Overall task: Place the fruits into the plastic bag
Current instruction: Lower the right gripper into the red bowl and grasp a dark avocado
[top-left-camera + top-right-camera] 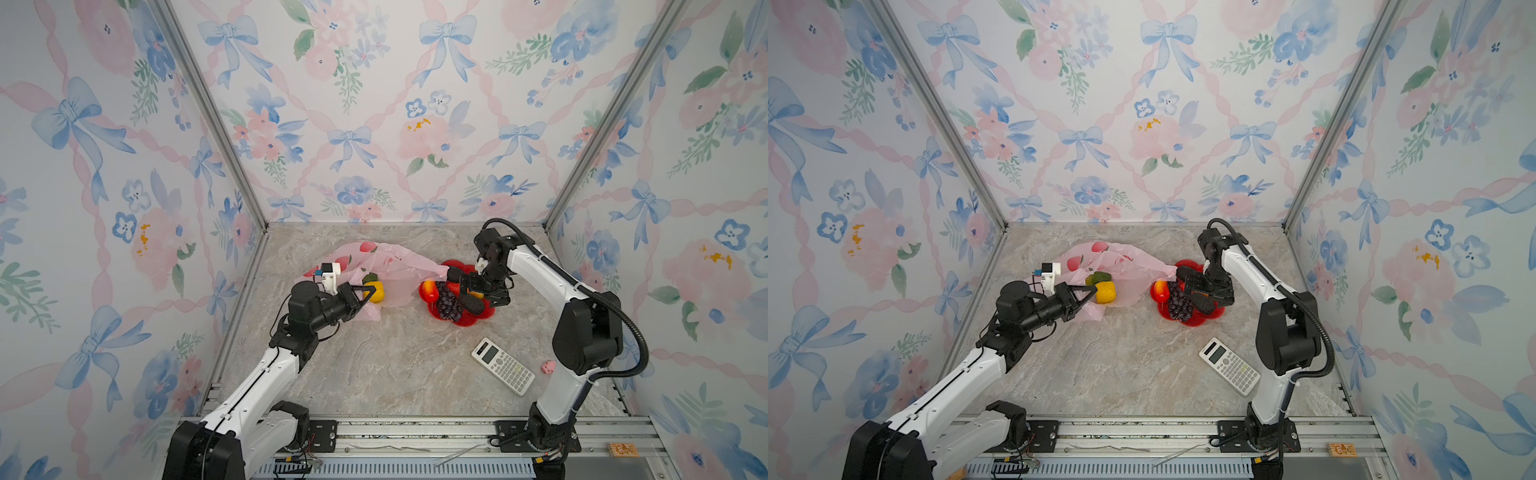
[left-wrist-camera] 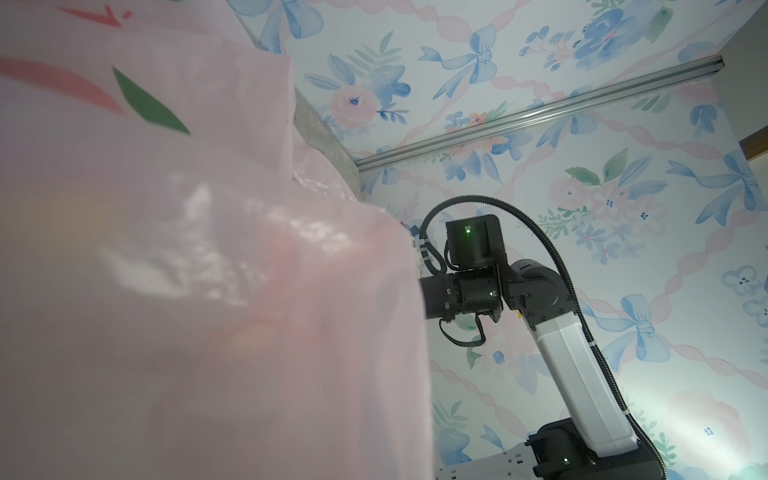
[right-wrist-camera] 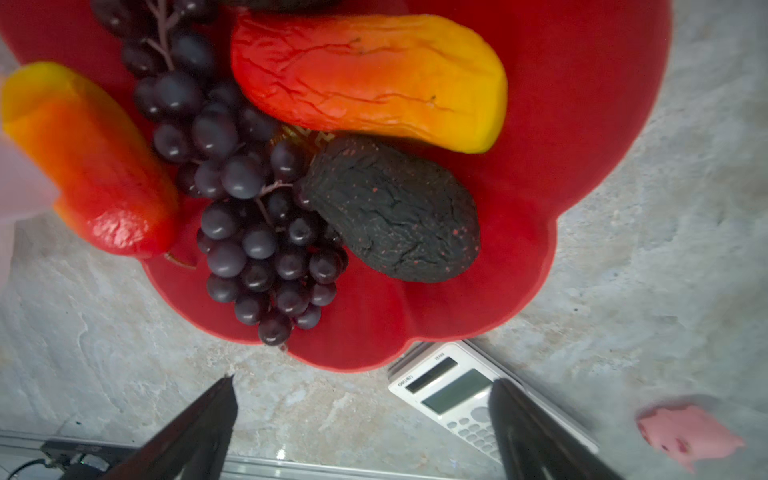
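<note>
**fruits, still to go.** we counted five on the red plate [image 3: 582, 104], right of centre in both top views: grape bunch [image 3: 249, 220], avocado [image 3: 395, 212] touching the grapes, a second avocado at the plate's upper left, and two mangoes [image 3: 370, 79], one on either side of the bunch.

**fruits, already in.** a lemon [image 1: 377, 296] and a green fruit [image 1: 370, 277] lay in the plastic bag [image 1: 386, 257], left of the plate. one corner of its film reached over the plate's upper-left rim.

**right gripper [image 3: 361, 386].** its fingers stood wide apart and held nothing, directly above the plate. this arm was plainly the nearer one. we judged the avocado touching the grapes the likeliest pick, as it sat nearest the middle of the gap. its long axis ran slantwise to the line joining the two fingers. we therefore judged that a turn of the wrist would be wanted, so as to close across its narrow width.

**left gripper [image 1: 371, 289].** its fingers were together, pinched on the bag's lower-left edge, and pink film filled about the left half of its wrist view. we could not tell which way the mouth opened. we judged the carry would run leftward across the frame.

**bystanders.** a calculator [image 1: 503, 372] and a pink pig [image 1: 547, 366] lay at lower right on the table [image 1: 395, 374], apart from the plate.
</note>
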`<state>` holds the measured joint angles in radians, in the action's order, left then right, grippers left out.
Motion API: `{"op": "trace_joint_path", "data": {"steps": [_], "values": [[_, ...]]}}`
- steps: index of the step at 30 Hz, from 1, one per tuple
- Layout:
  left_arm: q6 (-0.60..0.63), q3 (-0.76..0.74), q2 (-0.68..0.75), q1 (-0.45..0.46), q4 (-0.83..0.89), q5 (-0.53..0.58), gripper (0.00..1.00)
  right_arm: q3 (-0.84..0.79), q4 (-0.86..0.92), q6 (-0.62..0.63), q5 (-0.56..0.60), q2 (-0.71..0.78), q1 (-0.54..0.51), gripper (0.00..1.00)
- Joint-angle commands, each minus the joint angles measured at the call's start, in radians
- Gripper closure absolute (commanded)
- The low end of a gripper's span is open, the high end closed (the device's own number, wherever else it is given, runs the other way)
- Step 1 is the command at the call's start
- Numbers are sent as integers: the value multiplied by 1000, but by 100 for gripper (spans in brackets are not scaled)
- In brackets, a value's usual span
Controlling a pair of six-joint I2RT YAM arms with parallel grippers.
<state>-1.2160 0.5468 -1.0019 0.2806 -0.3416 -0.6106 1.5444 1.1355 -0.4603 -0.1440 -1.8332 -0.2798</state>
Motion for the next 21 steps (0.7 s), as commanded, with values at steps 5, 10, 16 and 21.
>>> {"op": "trace_joint_path", "data": {"steps": [5, 10, 16, 21], "values": [[4, -6, 2, -9, 2, 9, 100, -45, -156, -222, -14, -6, 14, 4], [7, -3, -3, -9, 1, 9, 100, -74, -199, -277, 8, -12, 26, 4], [10, -8, -12, -19, 1, 0, 100, -76, -212, -315, 34, -32, 30, 4], [13, -2, -22, -29, 1, -12, 100, -84, -233, -340, 37, -48, 30, 4]]}}
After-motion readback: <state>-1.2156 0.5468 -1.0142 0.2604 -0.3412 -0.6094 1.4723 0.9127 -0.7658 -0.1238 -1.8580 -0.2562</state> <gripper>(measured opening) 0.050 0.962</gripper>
